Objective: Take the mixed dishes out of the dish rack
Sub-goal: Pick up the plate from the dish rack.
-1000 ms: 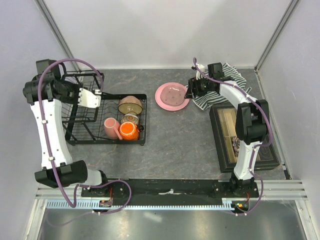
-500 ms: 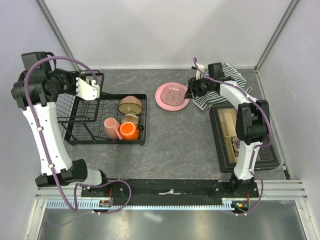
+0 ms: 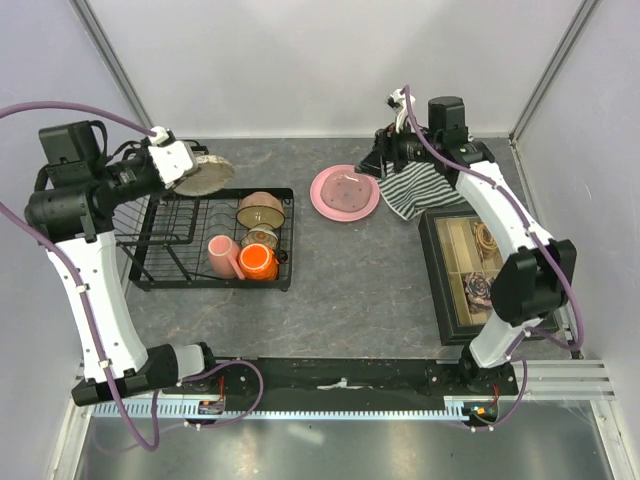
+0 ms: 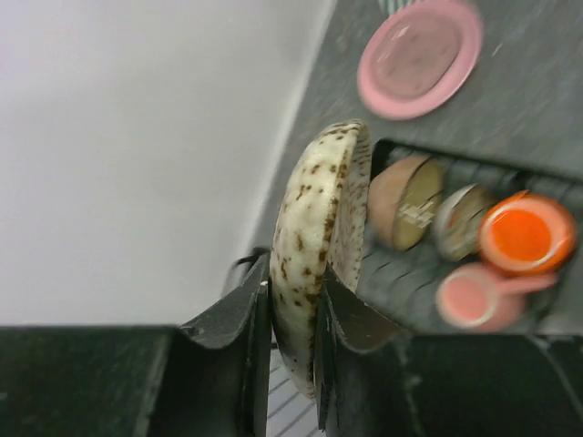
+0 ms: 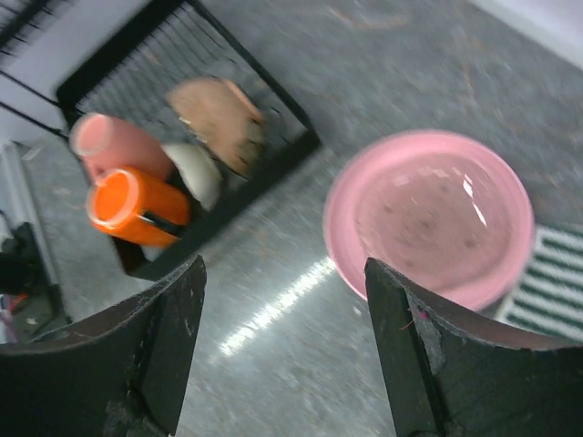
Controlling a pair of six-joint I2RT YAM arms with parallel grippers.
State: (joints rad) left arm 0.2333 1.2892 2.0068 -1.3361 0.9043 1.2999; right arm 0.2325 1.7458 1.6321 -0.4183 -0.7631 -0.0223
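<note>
My left gripper (image 3: 185, 168) is shut on the small patterned oval dish (image 3: 210, 178), holding it on edge above the back of the black wire dish rack (image 3: 150, 262); the left wrist view shows the speckled dish (image 4: 323, 218) pinched between my fingers (image 4: 250, 337). In the rack sit the tan-brown bowl (image 3: 262, 208), small floral bowl (image 3: 260, 238), orange mug (image 3: 258, 261) and pink mug (image 3: 220, 255). The pink plate (image 3: 345, 192) lies flat on the table. My right gripper (image 3: 383, 160) is open and empty above the plate's right edge (image 5: 437, 214).
A striped towel (image 3: 425, 188) lies right of the plate. The dark compartmented box (image 3: 450, 290) sits at the right, near my right arm's base. Enclosure walls stand close on three sides.
My left gripper has risen out of the rack's basket section with the patterned dish and swung toward the back. My right gripper has lifted up off the pink plate's edge.
</note>
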